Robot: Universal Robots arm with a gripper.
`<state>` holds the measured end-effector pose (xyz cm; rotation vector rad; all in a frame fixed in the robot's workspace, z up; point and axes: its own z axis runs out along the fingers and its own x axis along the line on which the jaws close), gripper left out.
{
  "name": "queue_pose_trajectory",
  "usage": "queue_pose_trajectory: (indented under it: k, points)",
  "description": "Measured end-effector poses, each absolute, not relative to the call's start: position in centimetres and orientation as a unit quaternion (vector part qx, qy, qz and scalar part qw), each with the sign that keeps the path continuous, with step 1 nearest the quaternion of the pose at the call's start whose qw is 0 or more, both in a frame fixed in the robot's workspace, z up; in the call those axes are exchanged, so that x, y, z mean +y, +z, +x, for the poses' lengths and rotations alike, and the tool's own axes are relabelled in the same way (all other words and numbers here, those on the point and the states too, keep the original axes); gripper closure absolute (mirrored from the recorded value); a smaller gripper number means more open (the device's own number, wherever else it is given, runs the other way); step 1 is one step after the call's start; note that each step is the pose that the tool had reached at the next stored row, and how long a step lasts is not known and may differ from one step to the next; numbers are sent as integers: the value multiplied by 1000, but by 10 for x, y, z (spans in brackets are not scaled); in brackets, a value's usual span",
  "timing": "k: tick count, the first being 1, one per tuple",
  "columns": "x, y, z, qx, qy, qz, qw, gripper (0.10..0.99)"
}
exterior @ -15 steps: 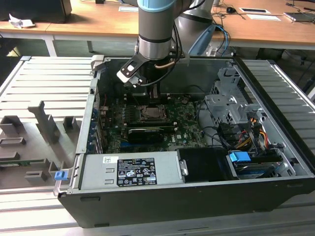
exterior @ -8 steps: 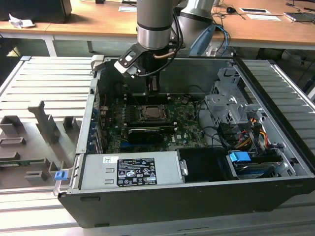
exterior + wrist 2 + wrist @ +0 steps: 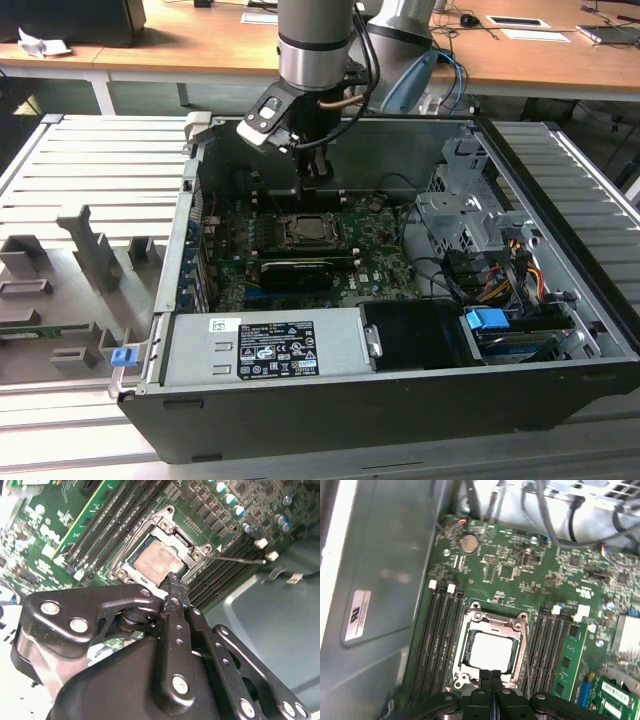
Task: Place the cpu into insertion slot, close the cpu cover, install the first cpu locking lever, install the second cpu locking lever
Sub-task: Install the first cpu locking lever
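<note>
The cpu (image 3: 491, 651) is a pale square chip lying in the insertion slot (image 3: 312, 231) on the green motherboard. The silver cpu cover (image 3: 494, 622) lies flat around it, and the chip (image 3: 157, 562) shows through its window. From one corner of the socket a thin metal lever rod (image 3: 240, 559) juts out over the memory slots. My gripper (image 3: 490, 676) hangs just above one edge of the socket, its black fingers pressed together and holding nothing. In the exterior view the gripper (image 3: 312, 172) stands a little behind the socket, inside the open computer case.
Long black memory slots (image 3: 440, 627) flank the socket on both sides. A black expansion card (image 3: 296, 270) lies in front of it, with the power supply (image 3: 270, 345) nearer still. A drive cage (image 3: 462, 215) and cables (image 3: 512, 268) fill the exterior view's right. The grey case wall (image 3: 380, 580) rises close by.
</note>
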<state>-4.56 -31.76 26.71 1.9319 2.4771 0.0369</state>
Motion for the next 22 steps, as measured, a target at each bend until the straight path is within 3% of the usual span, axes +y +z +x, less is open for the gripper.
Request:
queue_pose_trajectory:
  k: [22]
  points:
    - [-318, 265, -46, 917, 7, 398, 0, 980]
